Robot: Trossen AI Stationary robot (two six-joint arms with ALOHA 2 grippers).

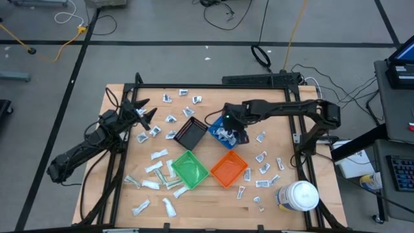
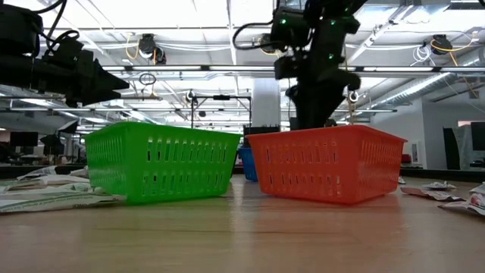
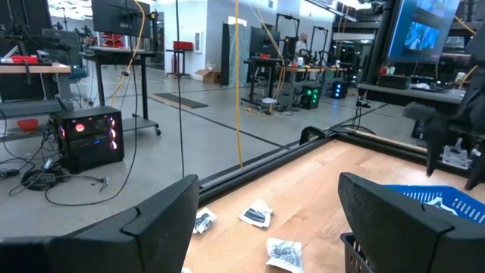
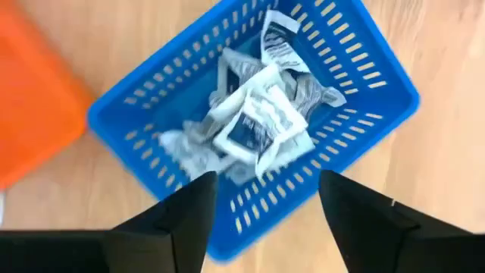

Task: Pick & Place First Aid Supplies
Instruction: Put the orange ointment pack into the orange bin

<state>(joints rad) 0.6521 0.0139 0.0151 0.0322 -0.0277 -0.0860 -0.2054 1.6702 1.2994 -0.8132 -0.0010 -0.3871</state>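
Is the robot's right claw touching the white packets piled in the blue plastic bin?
Apart. The right wrist view shows the right gripper open above the blue bin, with the packets lying loose below its fingers.

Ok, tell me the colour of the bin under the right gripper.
Blue bin; clearest in the right wrist view.

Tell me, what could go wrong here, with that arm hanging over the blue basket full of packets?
Three risks, as guesses:
1. The blue bin holds a loose heap of packets; one near the rim might slide out.
2. The right tool hangs open just above the heap, so a low exit might snag a packet or nudge the bin against the orange bin.
3. Many packets lie scattered close together; the next grab could catch two.
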